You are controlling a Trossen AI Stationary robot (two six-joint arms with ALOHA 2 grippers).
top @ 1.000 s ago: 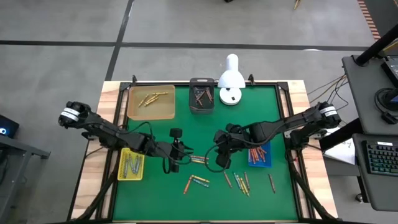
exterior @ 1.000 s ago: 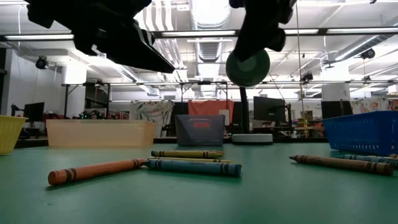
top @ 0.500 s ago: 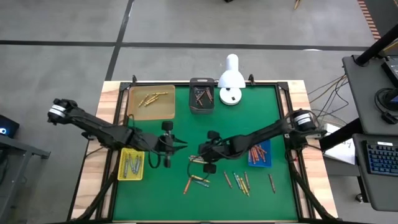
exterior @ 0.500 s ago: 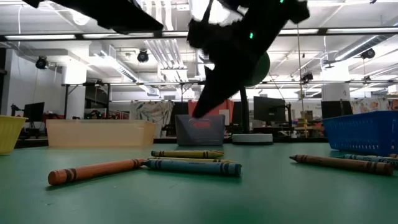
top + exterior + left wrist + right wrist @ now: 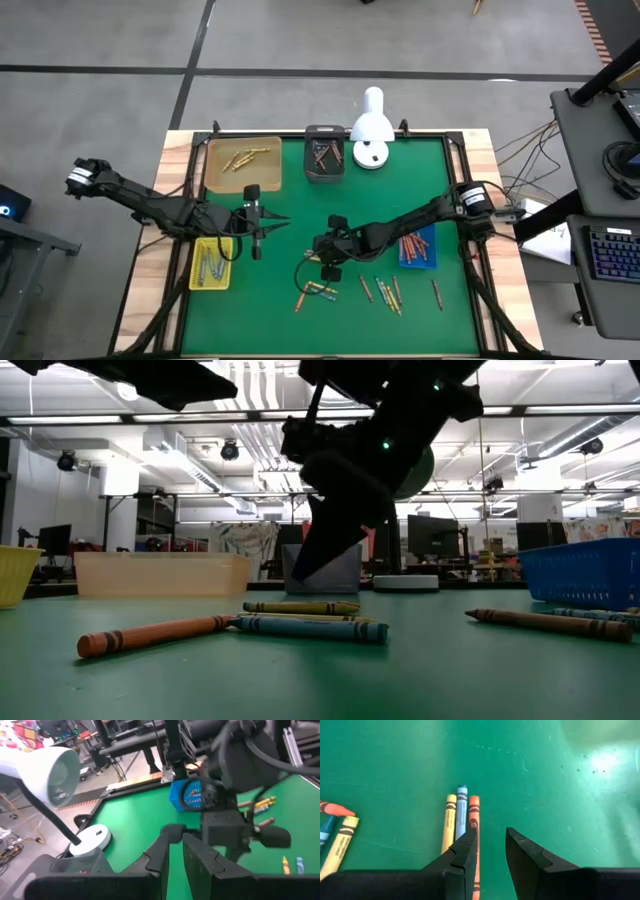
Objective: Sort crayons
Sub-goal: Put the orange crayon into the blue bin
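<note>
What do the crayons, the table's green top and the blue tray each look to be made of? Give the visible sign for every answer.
Crayons: probably wax sticks in matte paper wrappers; dark printed bands show near their ends.
Green top: looks like a smooth, slightly glossy mat or coated board; a lamp glare and fine scuffs show on it.
Blue tray: likely moulded plastic; its wall shows a fine grid pattern.

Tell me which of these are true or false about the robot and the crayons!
1. The right gripper hangs over three crayons lying side by side. True.
2. Those three crayons are all red. False: one is yellow, one blue, one orange.
3. A white lamp stands at the far edge of the green table. True.
4. The blue tray has nothing in it. False: crayons lie in it.
5. The left gripper is beside the yellow tray. True.
</note>
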